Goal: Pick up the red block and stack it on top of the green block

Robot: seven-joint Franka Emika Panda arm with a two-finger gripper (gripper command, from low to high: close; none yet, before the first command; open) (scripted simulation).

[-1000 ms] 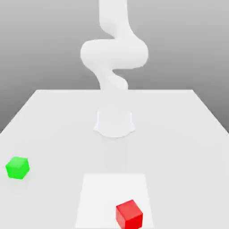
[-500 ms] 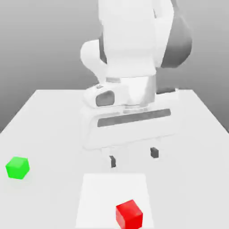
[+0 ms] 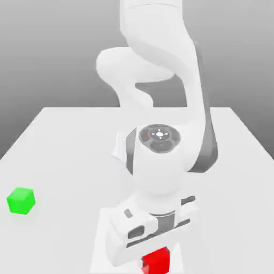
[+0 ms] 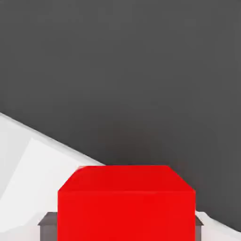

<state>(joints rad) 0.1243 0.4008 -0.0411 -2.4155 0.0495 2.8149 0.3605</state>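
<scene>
Gripper (image 4: 124, 227): I hold it clamped on the red block (image 3: 156, 262), both sides contacted | Position: near the white panel (image 3: 101, 230) | Green block (image 3: 21, 201): on table (image 3: 64, 160), exterior view's left

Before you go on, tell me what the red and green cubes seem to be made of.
Red cube: perhaps smooth plastic or painted wood; flat, even color, no grain. Green cube: likely the same, plain faces with crisp edges; the look leaves it open.

Open table (image 3: 69, 160) between arm (image 3: 158, 176) and green block (image 3: 21, 201), nothing standing in the way there.
</scene>
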